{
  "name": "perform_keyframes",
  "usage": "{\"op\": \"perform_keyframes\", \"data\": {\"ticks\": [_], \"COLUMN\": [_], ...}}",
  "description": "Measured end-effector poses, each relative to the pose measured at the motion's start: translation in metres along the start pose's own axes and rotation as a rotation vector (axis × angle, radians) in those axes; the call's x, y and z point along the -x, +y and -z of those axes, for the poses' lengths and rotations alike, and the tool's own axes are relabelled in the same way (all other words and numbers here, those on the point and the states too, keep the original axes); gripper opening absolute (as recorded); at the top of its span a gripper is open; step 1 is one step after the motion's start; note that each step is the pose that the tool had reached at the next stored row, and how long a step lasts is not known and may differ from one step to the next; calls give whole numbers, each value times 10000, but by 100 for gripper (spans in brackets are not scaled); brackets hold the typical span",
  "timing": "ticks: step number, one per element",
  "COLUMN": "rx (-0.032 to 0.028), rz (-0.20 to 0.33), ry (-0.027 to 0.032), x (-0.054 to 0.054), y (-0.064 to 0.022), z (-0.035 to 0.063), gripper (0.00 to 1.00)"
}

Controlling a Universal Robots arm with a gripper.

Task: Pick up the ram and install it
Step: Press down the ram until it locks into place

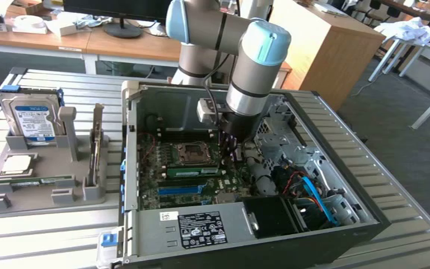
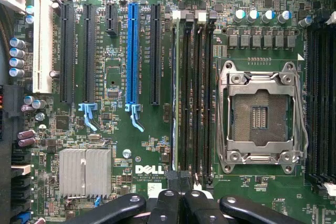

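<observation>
While lowered inside the open black computer case point(image 1: 364, 221), the black gripper point(image 2: 178, 195) is seen clenched, empty, above the seated slim green ram stick point(image 1: 192, 170), beside the silver processor socket point(image 2: 260, 116).

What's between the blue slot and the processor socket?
Wrist view: a black slot and the memory slots separate blue slot from socket. Exterior view: a green stick there.

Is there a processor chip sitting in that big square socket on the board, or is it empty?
Empty. The socket shows its bare contact field inside the metal frame, with no chip or cooler over it.
</observation>
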State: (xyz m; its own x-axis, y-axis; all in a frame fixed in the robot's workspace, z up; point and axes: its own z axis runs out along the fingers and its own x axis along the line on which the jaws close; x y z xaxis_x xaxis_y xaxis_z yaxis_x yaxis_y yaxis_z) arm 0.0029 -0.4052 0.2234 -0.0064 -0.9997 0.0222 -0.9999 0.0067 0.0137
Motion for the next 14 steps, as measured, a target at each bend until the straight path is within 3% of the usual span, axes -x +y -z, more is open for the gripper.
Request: {"op": "perform_keyframes", "data": {"ticks": [14], "rx": [1], "rz": [-1], "ry": [-13], "x": [1], "y": [1], "z": [6], "gripper": [10]}}
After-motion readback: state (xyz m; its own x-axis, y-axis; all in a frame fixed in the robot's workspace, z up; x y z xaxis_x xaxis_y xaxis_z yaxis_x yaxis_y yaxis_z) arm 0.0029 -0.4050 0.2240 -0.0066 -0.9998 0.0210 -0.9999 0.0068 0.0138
